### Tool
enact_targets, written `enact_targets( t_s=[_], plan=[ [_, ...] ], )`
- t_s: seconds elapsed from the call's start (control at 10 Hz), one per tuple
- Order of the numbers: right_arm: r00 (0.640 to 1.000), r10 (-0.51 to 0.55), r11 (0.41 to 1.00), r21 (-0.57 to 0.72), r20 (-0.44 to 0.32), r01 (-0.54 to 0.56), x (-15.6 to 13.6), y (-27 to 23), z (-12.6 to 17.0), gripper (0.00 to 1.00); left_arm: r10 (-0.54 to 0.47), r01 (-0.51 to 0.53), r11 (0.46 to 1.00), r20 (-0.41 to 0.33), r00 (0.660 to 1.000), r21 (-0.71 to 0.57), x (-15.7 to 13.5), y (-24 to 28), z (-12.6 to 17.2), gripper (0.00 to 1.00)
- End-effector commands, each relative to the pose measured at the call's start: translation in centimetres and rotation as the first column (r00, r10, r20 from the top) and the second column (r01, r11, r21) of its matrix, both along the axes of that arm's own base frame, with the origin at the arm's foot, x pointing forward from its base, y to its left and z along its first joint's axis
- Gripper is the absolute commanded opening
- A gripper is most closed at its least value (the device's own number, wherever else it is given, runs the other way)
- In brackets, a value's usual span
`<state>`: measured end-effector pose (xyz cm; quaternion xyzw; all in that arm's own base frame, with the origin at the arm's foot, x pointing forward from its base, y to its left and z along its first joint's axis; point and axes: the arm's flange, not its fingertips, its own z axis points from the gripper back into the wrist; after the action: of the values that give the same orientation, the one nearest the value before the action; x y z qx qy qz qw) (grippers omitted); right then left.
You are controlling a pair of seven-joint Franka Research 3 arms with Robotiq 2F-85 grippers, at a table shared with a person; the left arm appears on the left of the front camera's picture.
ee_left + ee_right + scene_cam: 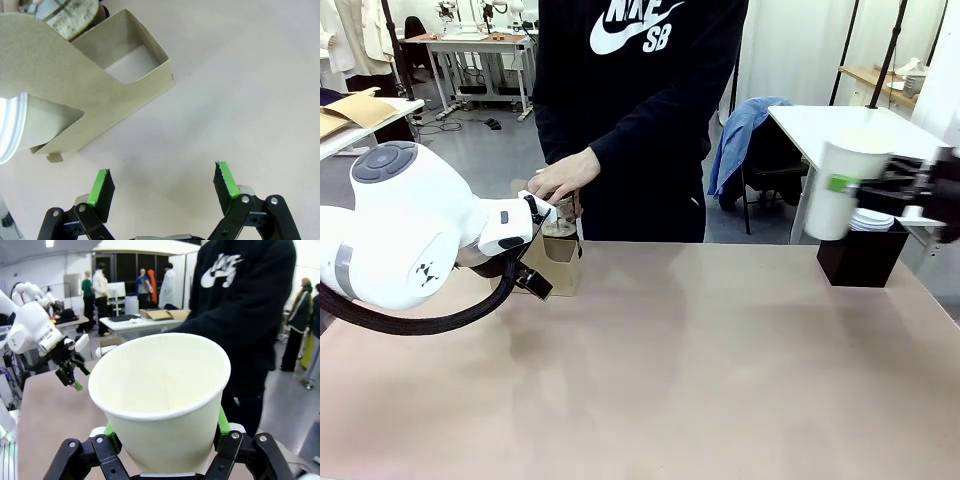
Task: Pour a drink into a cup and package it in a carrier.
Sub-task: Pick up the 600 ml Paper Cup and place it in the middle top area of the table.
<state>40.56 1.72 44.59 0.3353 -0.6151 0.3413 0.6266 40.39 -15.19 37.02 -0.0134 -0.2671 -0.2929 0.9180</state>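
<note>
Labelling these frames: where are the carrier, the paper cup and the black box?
carrier [129,103], left wrist view, on its outer side wall
paper cup [165,440], right wrist view, on its outer front wall
black box [860,260], front view, on its front face

Two paper cups [845,190] [12,125], one carrier [125,95], one box [860,260]
</note>
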Motion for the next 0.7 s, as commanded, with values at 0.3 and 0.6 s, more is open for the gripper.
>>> enact_targets(
  t_s=[0.3, 0.6],
  plan=[
    [0.998, 0.034, 0.999, -0.029, -0.051, -0.036, 6.6, 11.1, -4.5, 0.8, 0.0, 0.0, 1.0, 0.0, 1.0, -0.001, 0.0, 0.1, 0.0, 1.0],
    [0.992, 0.08, 0.997, 0.018, -0.094, -0.079, 8.2, 11.5, -7.2, 0.8, 0.0, 0.0, 1.0, 0.0, 1.0, -0.001, 0.0, 0.1, 0.0, 1.0]
  ],
)
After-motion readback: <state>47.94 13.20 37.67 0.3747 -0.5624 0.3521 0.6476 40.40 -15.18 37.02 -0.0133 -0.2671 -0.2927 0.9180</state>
